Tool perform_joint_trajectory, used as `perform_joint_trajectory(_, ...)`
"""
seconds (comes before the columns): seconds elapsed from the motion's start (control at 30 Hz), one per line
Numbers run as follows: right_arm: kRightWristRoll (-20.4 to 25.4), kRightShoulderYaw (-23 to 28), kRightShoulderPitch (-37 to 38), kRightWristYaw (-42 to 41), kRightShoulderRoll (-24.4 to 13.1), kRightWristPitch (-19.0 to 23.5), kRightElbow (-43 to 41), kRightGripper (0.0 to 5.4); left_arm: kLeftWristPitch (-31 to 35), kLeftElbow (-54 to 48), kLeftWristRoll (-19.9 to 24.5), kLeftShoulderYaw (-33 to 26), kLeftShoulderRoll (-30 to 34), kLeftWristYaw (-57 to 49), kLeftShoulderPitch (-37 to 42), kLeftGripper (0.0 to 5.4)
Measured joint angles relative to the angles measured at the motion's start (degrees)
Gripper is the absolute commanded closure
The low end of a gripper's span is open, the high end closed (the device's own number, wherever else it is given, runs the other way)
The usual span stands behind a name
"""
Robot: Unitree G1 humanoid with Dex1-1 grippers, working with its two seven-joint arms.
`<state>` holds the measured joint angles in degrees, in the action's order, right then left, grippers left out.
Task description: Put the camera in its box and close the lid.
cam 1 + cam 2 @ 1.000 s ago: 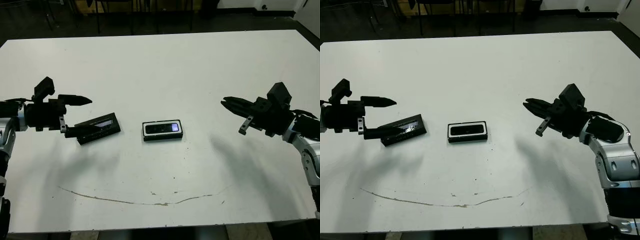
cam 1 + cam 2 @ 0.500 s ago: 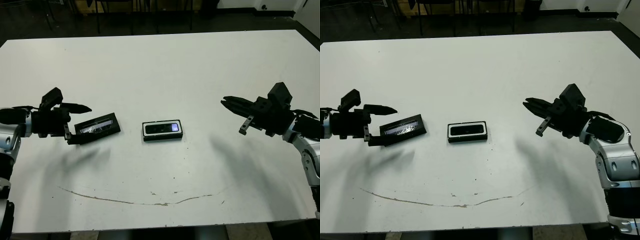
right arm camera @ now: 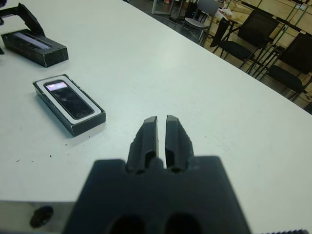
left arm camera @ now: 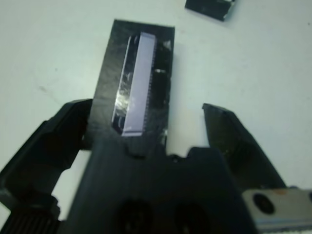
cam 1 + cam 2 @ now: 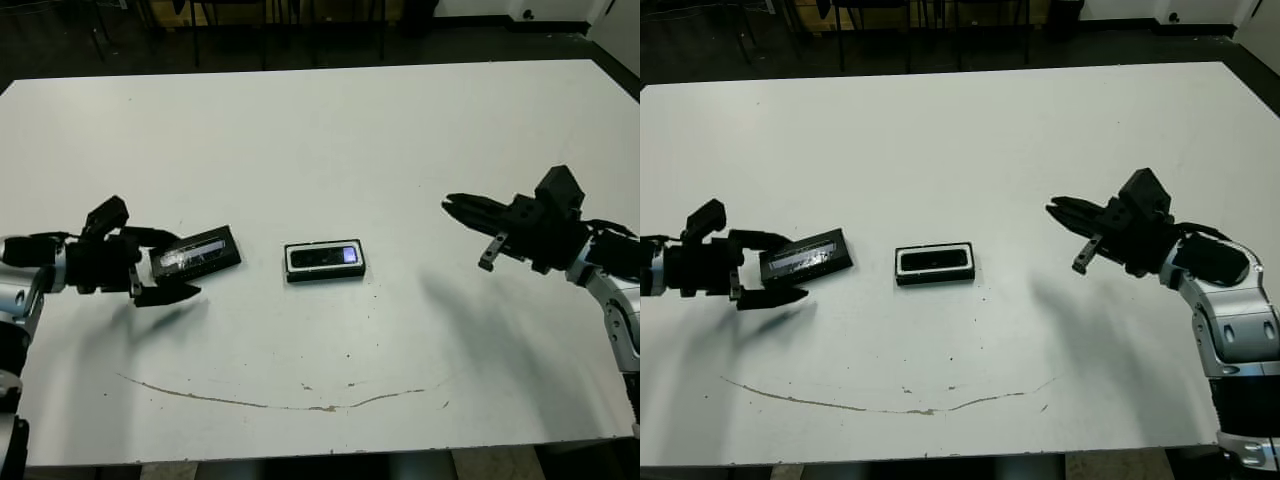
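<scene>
Left gripper (image 5: 168, 265) spread wide around the near end of the lid (image 5: 196, 254); right gripper (image 5: 452, 205) clenched on nothing, off to the right.

The head views place the box (image 5: 324, 260) at frame centre on the white table (image 5: 330, 130), the camera (image 5: 322, 257) lying inside it on the white lining, the lid just left of it and apart. The left wrist view shows the lid's pale stripe running lengthwise and that it lies flat between the two fingers (image 4: 53, 141), touching one at most. The right wrist view shows the fingertips (image 3: 148, 127) pressed together above bare table, with dark chairs (image 3: 265, 36) beyond the far edge. A thin brown scratch (image 5: 270, 400) curves across the lower frame.
</scene>
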<state>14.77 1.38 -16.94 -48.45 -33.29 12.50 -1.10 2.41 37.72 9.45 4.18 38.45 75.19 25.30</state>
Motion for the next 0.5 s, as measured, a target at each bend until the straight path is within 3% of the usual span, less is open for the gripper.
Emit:
perform_joint_trajectory(0.13,0.0,-0.1,0.0,0.0,0.0,0.0,0.0,5.4,1.5,-0.1,-0.1,-0.1,0.1,-0.4,-0.8,0.01)
perform_joint_trajectory(0.23,-0.1,-0.2,0.0,0.0,0.0,0.0,0.0,5.4,2.4,-0.3,-0.1,-0.1,0.2,-0.9,-0.8,0.31)
perform_joint_trajectory(0.5,-0.2,-0.3,0.0,0.0,0.0,0.4,0.0,5.4,5.7,-2.2,1.2,-2.2,-0.3,-6.4,-2.4,1.79)
